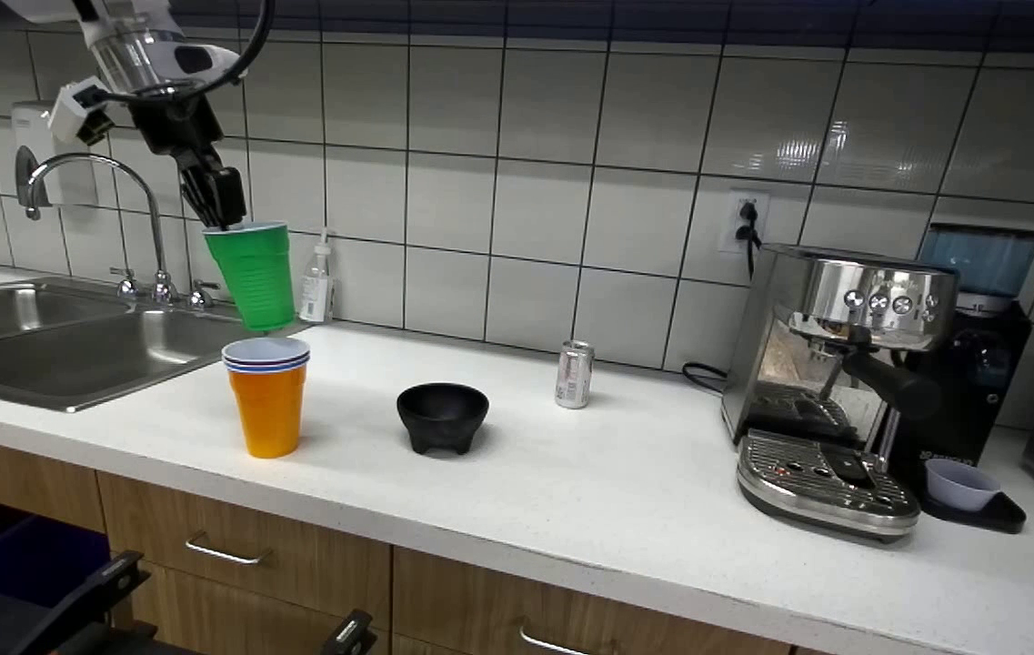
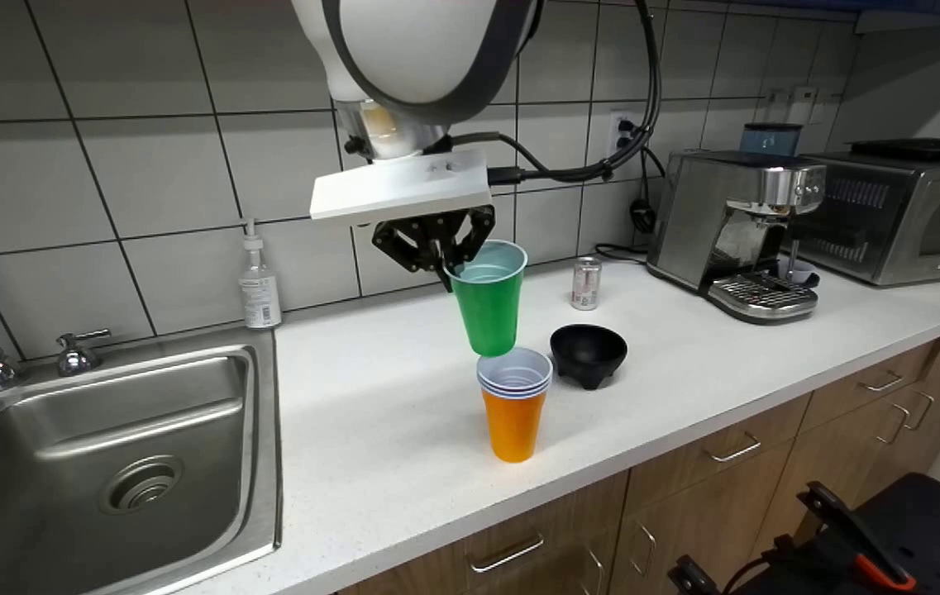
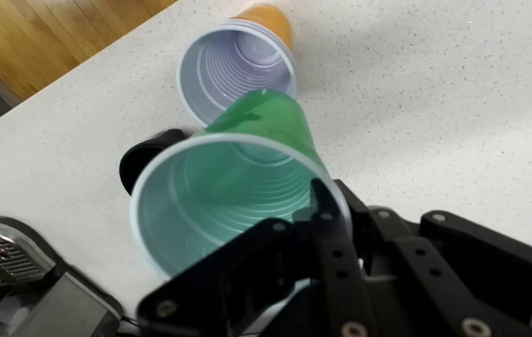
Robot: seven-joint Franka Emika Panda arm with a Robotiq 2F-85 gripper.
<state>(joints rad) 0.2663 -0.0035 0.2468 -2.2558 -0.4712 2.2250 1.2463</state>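
A green cup [image 1: 253, 277] with a pale inside hangs in the air, slightly tilted. My gripper [image 2: 447, 277] is shut on its rim; one finger [image 3: 323, 199] is inside the cup and the other outside, with the wall pinched between them. Below stands a stack of nested cups, blue ones inside an orange one [image 1: 271, 414], upright on the white counter. The green cup's base appears close above the stack's open top in both exterior views, though the exact gap cannot be told. Beside the stack [image 2: 512, 426] sits a black footed bowl [image 2: 588, 355]. In the wrist view, the green cup [image 3: 266, 114] partly covers the stack and the bowl.
A silver can [image 1: 574, 375] stands toward the tiled wall. Farther along are a coffee machine [image 1: 830, 391] and a microwave [image 2: 916, 215]. On the opposite side lie a metal sink [image 2: 139, 463], its faucet [image 1: 153, 209] and a soap bottle [image 2: 259, 285].
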